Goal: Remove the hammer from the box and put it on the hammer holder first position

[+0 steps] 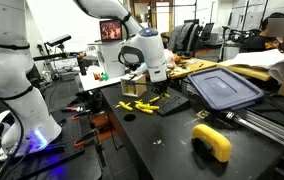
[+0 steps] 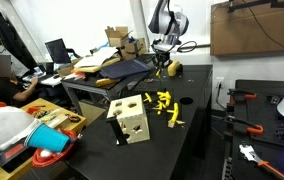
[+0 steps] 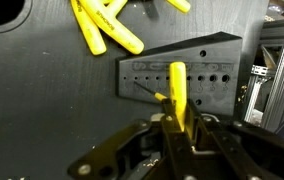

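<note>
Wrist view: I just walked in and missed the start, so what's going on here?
The robot arm's end effector is shut on a yellow hammer, holding it at the row of holes in the dark hammer holder. Whether it is seated there cannot be told. Other yellow tools lie loose on the black table. In an exterior view, the tan box stands well apart from the arm.

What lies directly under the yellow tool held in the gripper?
The dark holder block with its row of holes lies under the yellow tool clamped in the gripper. The tool hides whatever part sits directly beneath it.
</note>
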Robot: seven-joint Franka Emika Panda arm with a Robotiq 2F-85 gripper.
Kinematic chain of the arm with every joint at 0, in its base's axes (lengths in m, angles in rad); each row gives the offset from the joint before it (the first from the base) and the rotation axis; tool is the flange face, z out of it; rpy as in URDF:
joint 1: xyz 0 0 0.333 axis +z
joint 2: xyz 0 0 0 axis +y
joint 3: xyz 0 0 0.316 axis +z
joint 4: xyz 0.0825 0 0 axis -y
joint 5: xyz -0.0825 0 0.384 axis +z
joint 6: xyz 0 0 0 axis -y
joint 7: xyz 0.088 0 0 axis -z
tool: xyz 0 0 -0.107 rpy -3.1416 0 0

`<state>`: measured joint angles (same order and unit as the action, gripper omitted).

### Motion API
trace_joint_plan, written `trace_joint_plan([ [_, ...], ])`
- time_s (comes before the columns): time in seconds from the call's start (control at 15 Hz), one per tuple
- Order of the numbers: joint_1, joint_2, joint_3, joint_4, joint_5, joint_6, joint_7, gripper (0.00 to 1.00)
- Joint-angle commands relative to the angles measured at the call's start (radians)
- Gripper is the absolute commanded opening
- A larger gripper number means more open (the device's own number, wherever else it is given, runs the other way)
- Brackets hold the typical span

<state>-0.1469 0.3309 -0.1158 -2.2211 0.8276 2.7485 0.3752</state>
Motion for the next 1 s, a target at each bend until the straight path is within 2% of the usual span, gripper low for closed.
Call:
trace_joint_plan([
  [0.0, 0.004, -0.011, 0.003, -0.002, 0.007, 0.015, -0.008, 0.04],
  [0.93, 0.000, 0.024, 0.044, 0.042, 0.038, 0.030, -0.016, 0.04],
])
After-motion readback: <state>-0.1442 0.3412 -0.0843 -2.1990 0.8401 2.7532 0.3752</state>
